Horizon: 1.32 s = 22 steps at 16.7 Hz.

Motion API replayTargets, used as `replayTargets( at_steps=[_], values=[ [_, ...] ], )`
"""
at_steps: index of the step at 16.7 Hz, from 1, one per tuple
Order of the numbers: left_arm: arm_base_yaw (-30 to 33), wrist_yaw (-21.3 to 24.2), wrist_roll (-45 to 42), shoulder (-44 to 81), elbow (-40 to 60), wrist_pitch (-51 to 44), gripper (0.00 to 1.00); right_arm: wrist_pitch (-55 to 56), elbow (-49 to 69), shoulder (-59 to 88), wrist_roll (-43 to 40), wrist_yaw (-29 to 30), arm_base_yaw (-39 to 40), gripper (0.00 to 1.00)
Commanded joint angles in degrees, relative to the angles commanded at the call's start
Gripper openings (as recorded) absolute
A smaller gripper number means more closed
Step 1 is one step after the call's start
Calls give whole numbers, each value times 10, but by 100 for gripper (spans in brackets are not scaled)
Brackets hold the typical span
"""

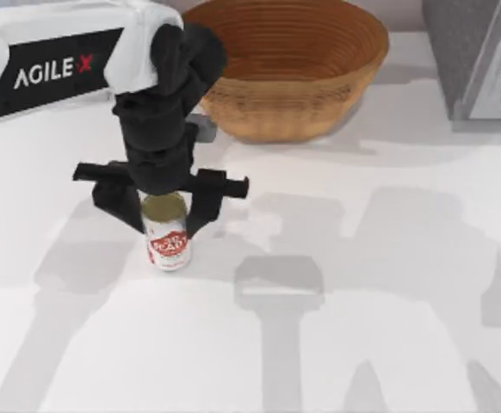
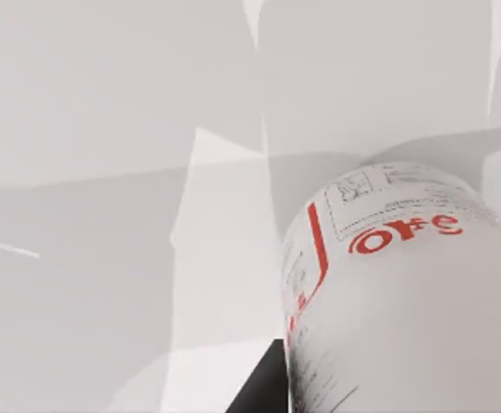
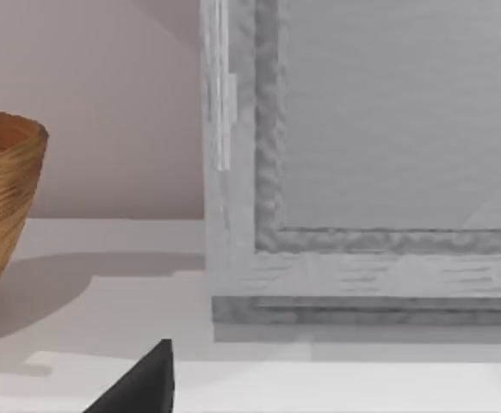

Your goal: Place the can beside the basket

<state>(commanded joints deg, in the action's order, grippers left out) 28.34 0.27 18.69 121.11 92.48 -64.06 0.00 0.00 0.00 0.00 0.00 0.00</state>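
My left claw [image 1: 165, 215] hangs over the counter [image 1: 388, 284] with its two black fingers [image 1: 206, 202] spread, one on each side of the can [image 1: 168, 232], which stands upright between them on the counter. I cannot tell from above whether the pads touch the can's sides or sit just off them. The can's dull gold top lies right under the claw's palm, and its red label faces toward me. In the left wrist view the can [image 2: 405, 292] looms close, white with red lettering, and a dark finger tip shows beside its base. The basket [image 1: 289, 64] sits beyond the claw and off to its right, apart from the can, near the counter's far edge. A grey framed block [image 1: 479, 56] stands farther right of the basket. The right wrist view looks at that grey block [image 3: 362, 172] with the basket's side [image 3: 1, 206] beside it; whether my right claw is spread I cannot tell.
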Motion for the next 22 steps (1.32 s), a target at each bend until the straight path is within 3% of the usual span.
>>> replayTargets(
  at_steps=[3,6,20,22],
  values=[
    [54,-1,109,0,19,-6,0,0,0,0,0,0,0,100],
    [85,-3,163,-4,28,-6,0,0,0,0,0,0,0,100],
    [88,-3,169,-1,16,10,0,0,0,0,0,0,0,100],
    [88,-3,169,-1,16,10,15,0,0,0,0,0,0,100]
  ],
)
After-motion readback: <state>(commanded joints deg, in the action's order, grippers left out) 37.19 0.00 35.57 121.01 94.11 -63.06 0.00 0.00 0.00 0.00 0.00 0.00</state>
